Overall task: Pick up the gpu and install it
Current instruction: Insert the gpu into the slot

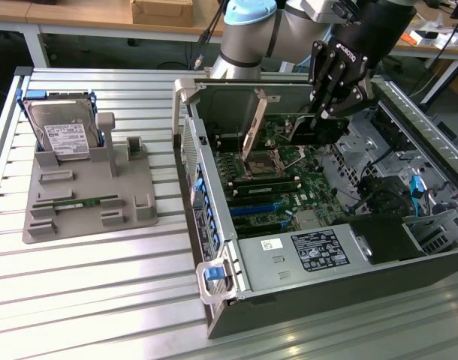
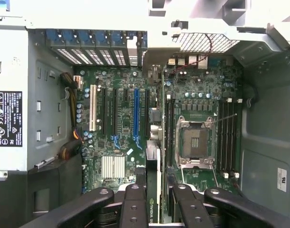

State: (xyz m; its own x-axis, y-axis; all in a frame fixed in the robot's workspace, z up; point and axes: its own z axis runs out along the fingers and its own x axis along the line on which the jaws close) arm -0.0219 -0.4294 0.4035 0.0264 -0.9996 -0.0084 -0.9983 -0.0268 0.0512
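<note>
**Inspector:** How was the work laid out, from the largest item down?

**Technician:** The open computer case (image 1: 214, 225) lay on the slatted table (image 1: 101, 300), on the exterior view's right. The motherboard (image 1: 289, 172) faced upward inside it. A grey parts tray (image 1: 86, 217) sat on the exterior view's left, well apart from the case. It carried the hard drive (image 1: 64, 135) and a memory stick (image 1: 79, 202).

**Inspector:** Where was the gpu?

**Technician:** The gpu (image 1: 319, 131) hung above the far part of the motherboard, clamped in the gripper (image 1: 328, 112). In the wrist view the gpu (image 2: 155, 156) ran edge-on between the fingers (image 2: 135, 204), roughly parallel to the expansion slots and beside the blue slot (image 2: 136, 114). It did not touch the board.

**Inspector:** What was the finger state?

**Technician:** The fingers stood partly closed, pinching the card across its thin faces.

**Inspector:** How would the card be expected to handle?

**Technician:** It was judged light and stiff, but fragile along the connector edge and around the surface components. A hold across the flat faces near the upper edge appeared suitable. That hold left the connector edge and the metal bracket free. The smooth black face was judged liable to slip under sideways load.
</note>
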